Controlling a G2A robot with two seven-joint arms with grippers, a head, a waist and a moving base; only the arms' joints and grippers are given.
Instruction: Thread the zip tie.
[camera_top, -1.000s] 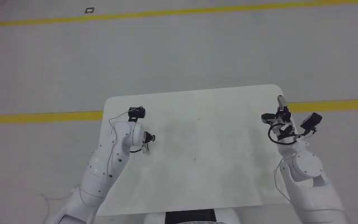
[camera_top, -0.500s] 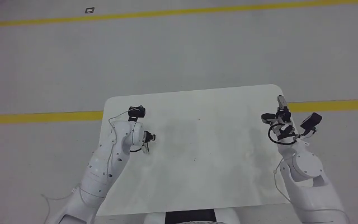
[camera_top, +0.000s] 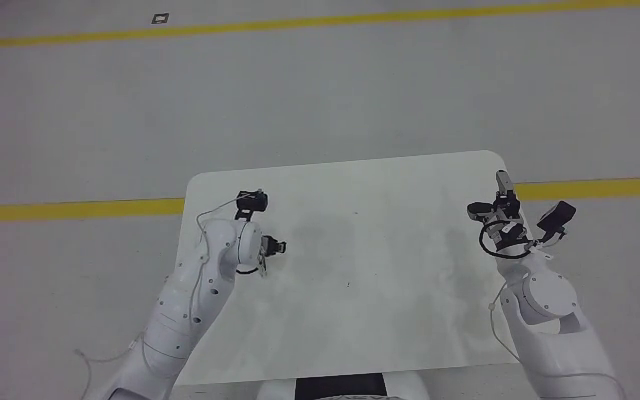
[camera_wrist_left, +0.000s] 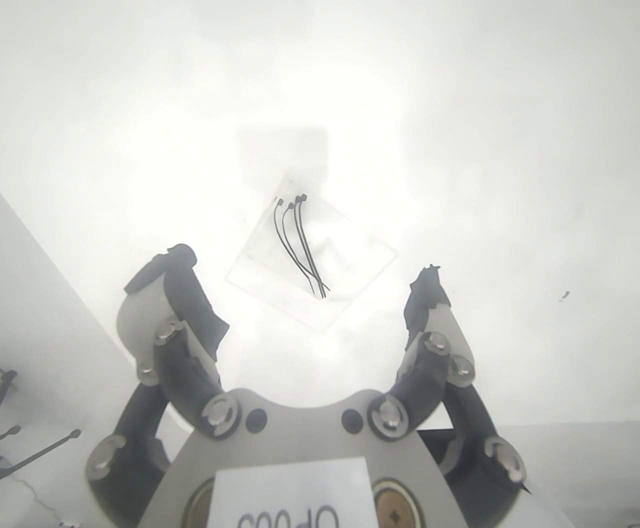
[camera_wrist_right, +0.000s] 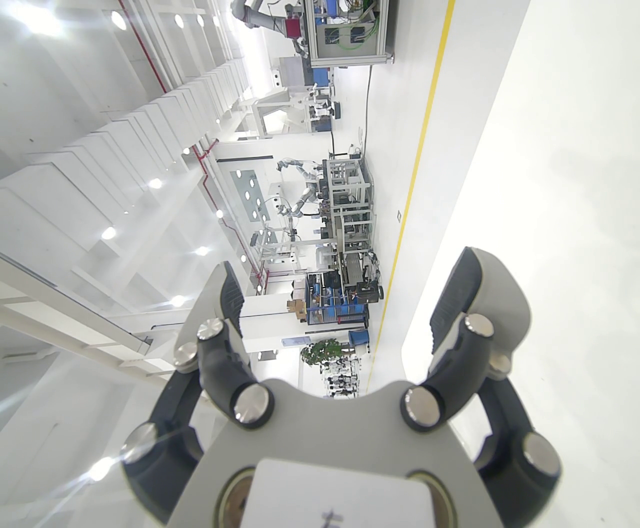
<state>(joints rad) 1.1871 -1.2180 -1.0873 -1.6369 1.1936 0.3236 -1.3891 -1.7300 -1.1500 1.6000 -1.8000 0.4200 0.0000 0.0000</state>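
Observation:
Several black zip ties (camera_wrist_left: 299, 245) lie side by side on a clear plastic sheet (camera_wrist_left: 365, 255) on the white table (camera_wrist_left: 450, 150). My left gripper (camera_wrist_left: 302, 265) hovers above and just short of them, its fingers open and empty. From above, the left gripper (camera_top: 268, 240) sits over the table's left part. My right gripper (camera_top: 492, 200) is at the table's right edge near the far corner. In its own wrist view the right gripper (camera_wrist_right: 350, 267) is open with nothing in it and points out along the table edge into the room.
The white table (camera_top: 400, 260) has rounded corners, and grey floor with yellow lines (camera_top: 90, 208) lies around it. A small dark speck (camera_wrist_left: 564, 295) lies on the table beyond the clear sheet.
The left wrist has shifted slightly toward the table's middle. The right arm has not moved.

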